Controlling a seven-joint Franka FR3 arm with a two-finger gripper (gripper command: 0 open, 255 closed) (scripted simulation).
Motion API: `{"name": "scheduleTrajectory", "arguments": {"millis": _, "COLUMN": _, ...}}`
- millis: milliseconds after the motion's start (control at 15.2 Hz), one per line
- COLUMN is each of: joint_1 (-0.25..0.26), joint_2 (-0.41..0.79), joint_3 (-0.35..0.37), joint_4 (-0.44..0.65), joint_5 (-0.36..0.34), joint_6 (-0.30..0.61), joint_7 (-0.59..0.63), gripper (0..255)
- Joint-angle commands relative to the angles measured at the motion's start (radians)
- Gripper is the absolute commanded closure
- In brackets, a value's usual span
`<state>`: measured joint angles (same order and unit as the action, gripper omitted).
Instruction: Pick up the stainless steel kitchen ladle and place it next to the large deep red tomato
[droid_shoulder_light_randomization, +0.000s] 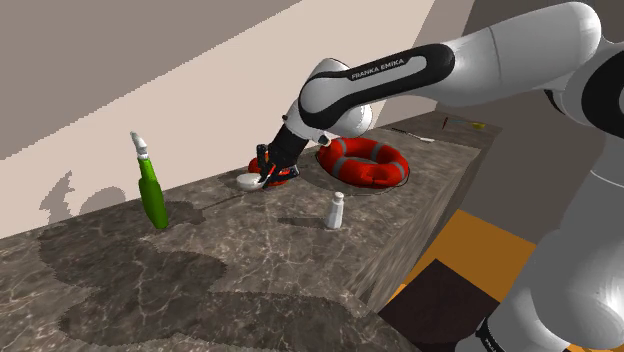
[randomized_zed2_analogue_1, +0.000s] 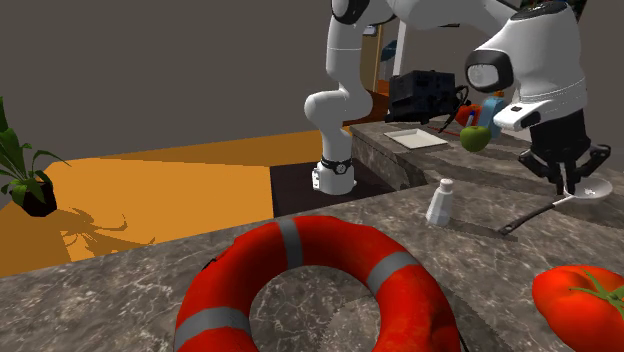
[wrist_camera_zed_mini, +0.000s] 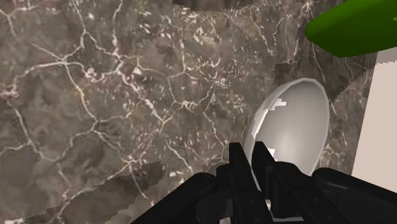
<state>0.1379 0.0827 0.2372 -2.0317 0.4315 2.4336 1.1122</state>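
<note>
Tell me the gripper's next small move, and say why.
Probably a short, straight lift. The gripper looks shut on the ladle at the rim of its bowl, while its handle appears to lie low along the marble counter. Raising it first should free the handle from the surface before any carry toward the tomato.

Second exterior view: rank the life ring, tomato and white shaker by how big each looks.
1. Life ring: largest by far, though it is also nearest the camera.
2. Tomato: partly cut off by the picture's edge.
3. White shaker: smallest, standing farther back.
</note>
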Motion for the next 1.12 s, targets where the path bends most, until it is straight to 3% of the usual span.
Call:
{"name": "scheduleTrajectory", "arguments": {"millis": 0, "joint_1": 0.002, "joint_2": 0.013, "joint_3": 0.002, "joint_4": -0.013, "joint_5": 0.007, "joint_6": 0.025, "joint_7": -0.010, "gripper": 255}}
{"name": "scheduleTrajectory", "arguments": {"millis": 1056, "joint_1": 0.005, "joint_2": 0.131, "joint_3": 0.022, "joint_4": -0.086, "joint_5": 0.076, "joint_6": 0.208, "joint_7": -0.109, "gripper": 255}}
